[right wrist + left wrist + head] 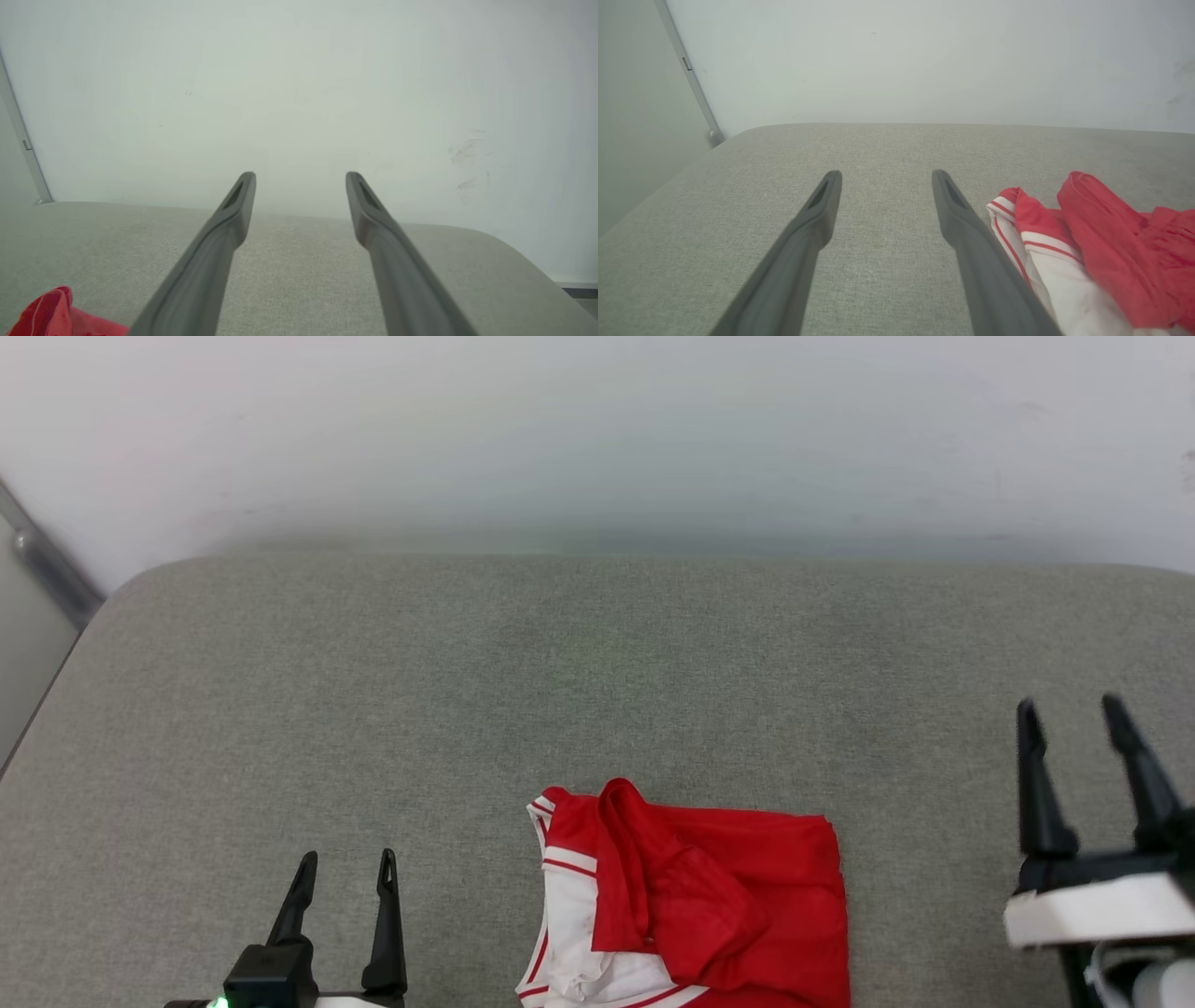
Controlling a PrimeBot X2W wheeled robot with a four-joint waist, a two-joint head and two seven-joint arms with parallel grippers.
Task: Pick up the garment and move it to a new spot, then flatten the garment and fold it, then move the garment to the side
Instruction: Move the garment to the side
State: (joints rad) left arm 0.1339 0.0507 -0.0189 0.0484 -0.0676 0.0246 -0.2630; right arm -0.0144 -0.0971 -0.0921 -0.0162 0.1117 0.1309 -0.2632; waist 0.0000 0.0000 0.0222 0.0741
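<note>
- Two grippers, both empty: left gripper (347,859) at 7 o'clock of the pad (467,691), right gripper (1069,705) at 4 o'clock. Jaws are spread wide on each, with nothing between the fingers.
- Shirt (728,896) lies at 6 o'clock on the pad, at the near edge, between the grippers. It touches neither and is nearer the left one.
- Shirt is a compact, roughly square bundle: red body on top, white sleeve with red stripes on its 9 o'clock side, one loose red flap humped across the middle. No lettering shows.
- Why so: the grippers flank the shirt with fingers pointing to 12 o'clock, toward the wall (597,429). The right one is on the move, the left nearly still, either ready to reach in or standing clear of it.
- Stage, my guess only: a bundle this tight fits a rough fold set down, and equally a bunched shirt due to be lifted and spread. The humped flap means it isn't flat either way.
- Pad runs wide toward 12 o'clock, giving room to spread a shirt.
</note>
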